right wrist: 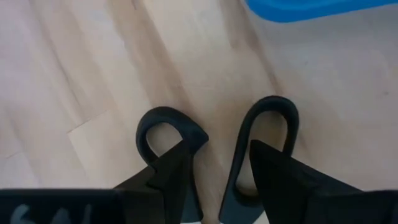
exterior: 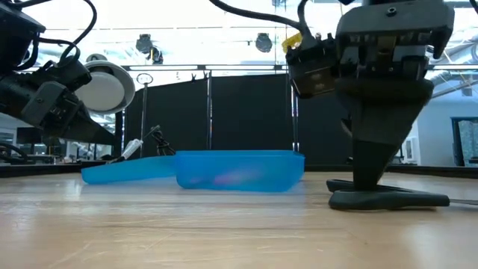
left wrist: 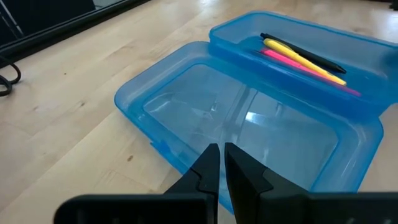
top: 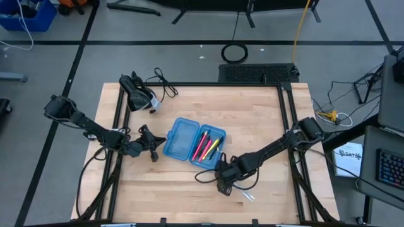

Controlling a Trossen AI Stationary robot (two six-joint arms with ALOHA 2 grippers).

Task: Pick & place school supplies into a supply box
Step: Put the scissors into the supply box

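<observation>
Scissors (right wrist: 249,155): only the black handle loops show in the right wrist view, blades cut off below.
Supply box (exterior: 239,170): contents just a pink blur through the wall, low view.
Left fingers (left wrist: 214,171): bases cut off at the edge.

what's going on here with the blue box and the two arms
A robot is packing school supplies into an open blue supply box. The pens, yellow, pink and black, already lie in one half; the other half is empty. The right hand is down at the table beside the box, its fingers astride the black handles of the scissors, which still lie on the wood. The left hand, fingers nearly together, is at the empty half's edge.
</observation>
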